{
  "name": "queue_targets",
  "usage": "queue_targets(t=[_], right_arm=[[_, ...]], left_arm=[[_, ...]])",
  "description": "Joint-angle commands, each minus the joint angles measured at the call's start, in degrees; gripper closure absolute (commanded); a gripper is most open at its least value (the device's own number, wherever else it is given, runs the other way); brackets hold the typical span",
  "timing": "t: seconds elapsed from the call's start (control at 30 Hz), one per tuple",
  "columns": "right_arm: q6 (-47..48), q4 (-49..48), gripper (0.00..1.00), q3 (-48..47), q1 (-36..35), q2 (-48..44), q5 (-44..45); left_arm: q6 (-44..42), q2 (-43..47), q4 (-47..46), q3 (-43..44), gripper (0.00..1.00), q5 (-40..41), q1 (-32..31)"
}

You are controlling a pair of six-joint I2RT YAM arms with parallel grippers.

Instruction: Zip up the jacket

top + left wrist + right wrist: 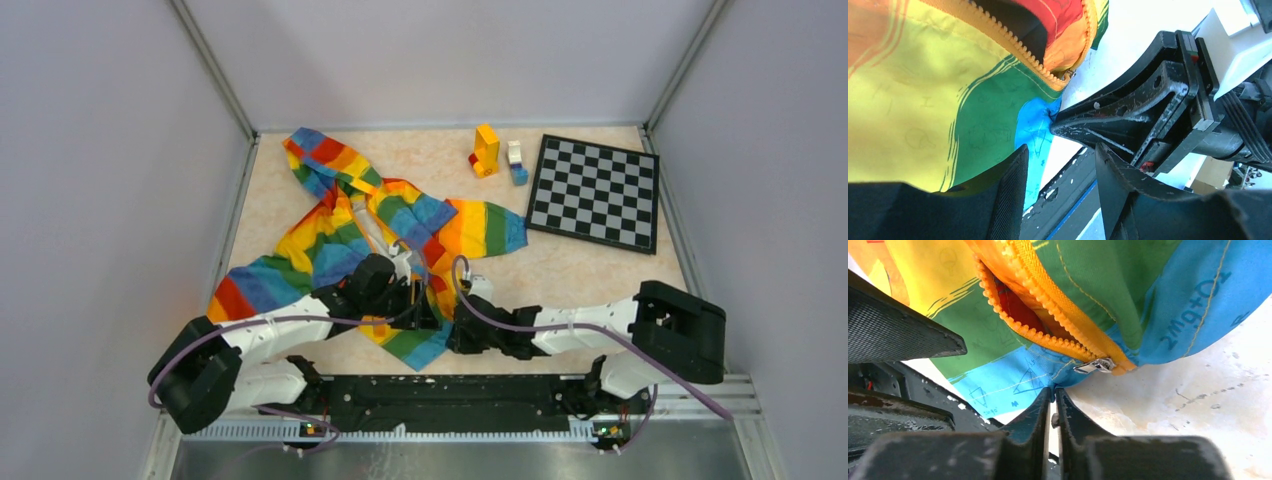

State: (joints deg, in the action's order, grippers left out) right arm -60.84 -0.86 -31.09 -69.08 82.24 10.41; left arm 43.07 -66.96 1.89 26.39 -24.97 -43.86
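Zip-up at the starting line: the jacket (340, 235) lies spread on the left-centre of the counter (560, 270), hood toward the far-left corner and hem (1013, 385) toward my two arms, which meet at its bottom edge.

From where I sit, the step in hand looks like anchoring the hem so the zip can be drawn. The zipper slider (1093, 366) sits at the very bottom of the orange strip, and above it the zipper teeth (1048, 340) gape apart, with red lining showing between the rows. By my reading almost none of the zip is closed yet.

My right fingers (1035, 415) are pressed together to a thin slit. Their tips are on the blue hem just below the slider, pinching the fabric edge there. My left fingers (1008, 195) stand apart with nothing between them, one beside the green and blue fabric, the other out over bare counter.

Next, I judge, the left fingers must close on the small metal pull, which is flat against the cloth and easy to miss. Then they draw it up toward the collar while the right side holds the hem taut. If the hem slips, the fabric will likely bunch rather than zip.
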Motion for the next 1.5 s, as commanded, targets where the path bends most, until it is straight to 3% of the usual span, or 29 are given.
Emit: queue_targets(t=[0.0, 0.07, 0.23, 0.4, 0.53, 0.7, 0.9, 1.1, 1.27, 1.47], right_arm=[[1.04, 15.58, 0.82, -0.47, 1.02, -0.33, 5.95], [1.6, 17.88, 0.68, -0.92, 1.14, -3.51, 6.35], [4.43, 21.84, 0.57, -0.87, 5.62, -13.6, 1.47], [13.94, 15.53, 0.6, 0.84, 12.42, -17.62, -5.37], [17.23, 9.42, 0.67, 3.06, 18.14, -17.18, -13.57], [17.55, 0.19, 0.77, 5.32, 23.53, -14.84, -24.93], [19.48, 6.84, 0.7, 1.43, 23.7, -11.14, -23.19], [16.79, -0.58, 0.59, 4.7, 24.49, -9.91, -24.7], [16.27, -4.8, 0.58, 5.25, 25.17, -5.47, -24.34], [15.43, -12.01, 0.57, 8.82, 26.0, -4.94, -24.96]], left_arm=[[-2.4, -0.73, -0.51, 2.09, 0.44, 1.52, 0.17], [-2.06, -1.02, -1.44, 1.99, 0.43, 0.68, 0.26], [0.16, -0.8, -5.03, 0.42, 0.42, 1.03, 0.26], [2.3, 0.63, -6.95, -0.81, 0.43, 0.94, 0.09], [2.77, 0.08, -7.13, -0.83, 0.55, 1.28, -0.4], [2.75, -2.2, -6.73, 0.16, 0.52, 3.44, -1.98], [4.57, -8.18, -11.01, -1.0, 0.52, 4.41, -4.96], [4.63, -11.78, -11.89, 0.17, 0.51, 5.82, -6.5], [4.68, -13.52, -10.24, 1.76, 0.55, 7.48, -6.51], [5.48, -13.21, -10.66, 1.42, 0.52, 8.24, -6.44]])
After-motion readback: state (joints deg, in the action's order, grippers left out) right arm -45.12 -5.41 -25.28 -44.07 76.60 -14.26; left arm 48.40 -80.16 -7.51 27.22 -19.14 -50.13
